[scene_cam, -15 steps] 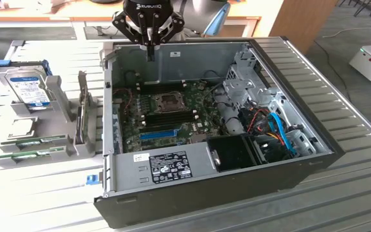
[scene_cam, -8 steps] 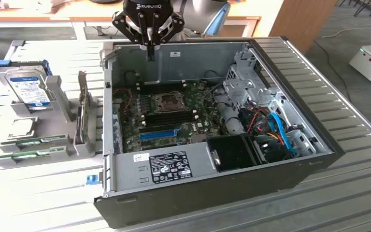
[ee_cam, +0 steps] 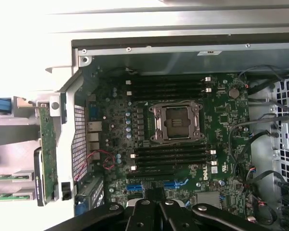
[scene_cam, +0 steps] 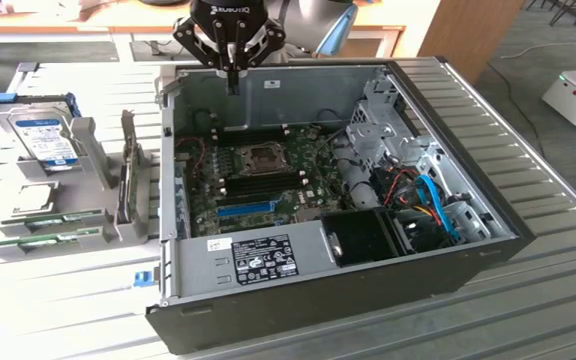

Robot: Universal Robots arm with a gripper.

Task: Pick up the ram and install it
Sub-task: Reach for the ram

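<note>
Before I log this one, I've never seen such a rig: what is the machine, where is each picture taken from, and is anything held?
The machine is one robot arm ending in a black pincer, hanging over the back edge of an open computer case. Its fingers are shut on nothing. The exterior view comes from a camera off the arm; the wrist view looks down past the pincer onto the motherboard, its CPU socket and empty memory slots. On the slatted table, at the exterior view's left of the case, a grey rack holds a hard drive and two green RAM sticks, not yet picked up.
</note>
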